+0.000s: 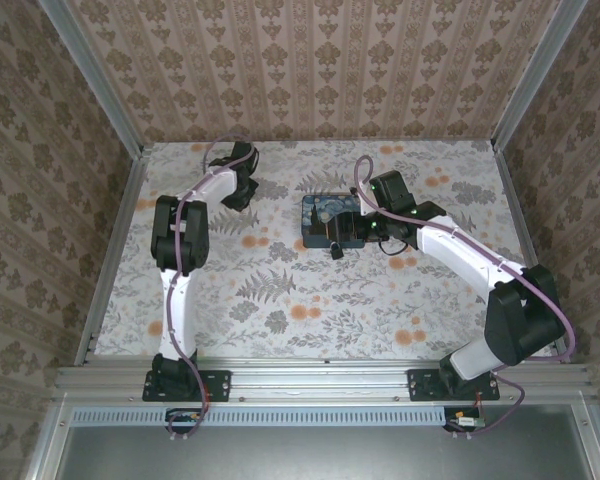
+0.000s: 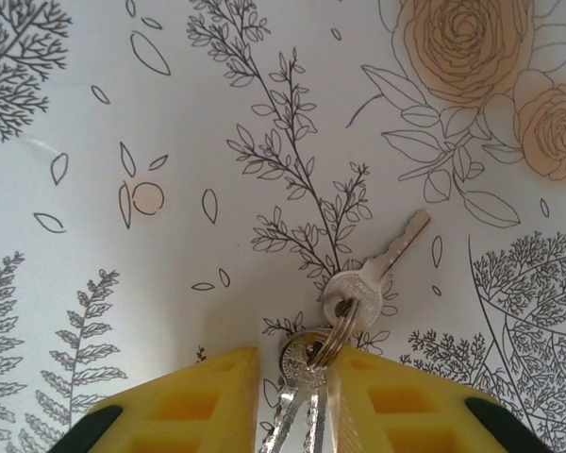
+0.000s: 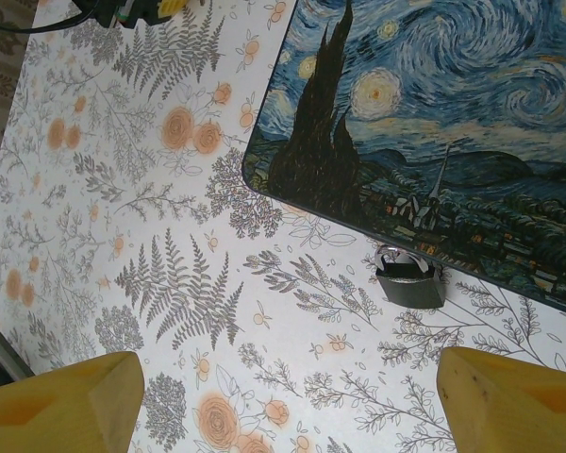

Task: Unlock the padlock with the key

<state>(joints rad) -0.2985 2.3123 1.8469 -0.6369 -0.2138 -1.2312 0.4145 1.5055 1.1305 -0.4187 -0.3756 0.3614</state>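
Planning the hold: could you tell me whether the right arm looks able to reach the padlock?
Probably yes: the right gripper hangs wide open, the padlock lies just ahead beside the blue box, and only tablecloth lies between.

Bare table [image 1: 280,290] lies open on the near side of the padlock [image 3: 410,280]; behind it the blue box [image 3: 434,123] blocks any approach. Patterned walls [image 1: 310,60] close in the left, right and far sides.
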